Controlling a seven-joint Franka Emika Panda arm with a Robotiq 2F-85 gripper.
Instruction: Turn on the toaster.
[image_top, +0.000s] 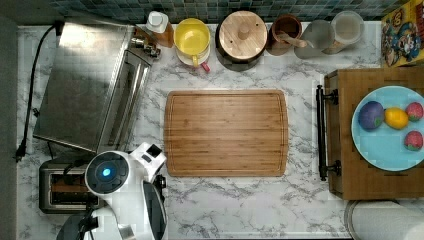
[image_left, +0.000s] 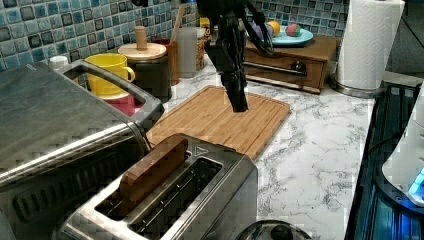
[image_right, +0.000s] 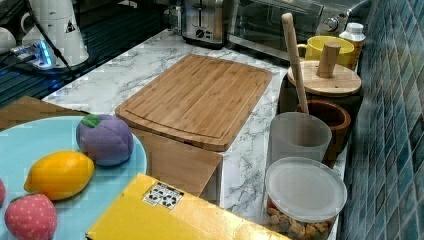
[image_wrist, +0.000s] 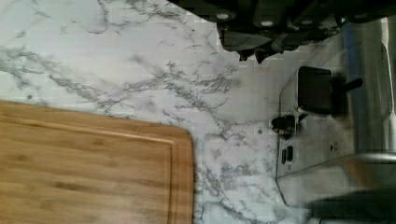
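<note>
My pincer (image_left: 239, 102) hangs above the tabletop (image_left: 310, 150) with its fingers seemingly pressed together, holding nothing. The toaster (image_left: 185, 195) stands at the tabletop's corner beside the toaster oven (image_left: 55, 130), bread (image_left: 152, 167) in one slot, its black lever (image_wrist: 315, 89) facing me.

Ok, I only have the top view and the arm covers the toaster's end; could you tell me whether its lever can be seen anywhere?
Observer: Yes, the wrist view shows the black lever on the end face of the toaster, with the gripper close by but apart from it.
Operator: Thank you. Is anything standing in the slots?
Observer: In the left view a slice of bread stands in one slot, sticking up above the top.
</note>
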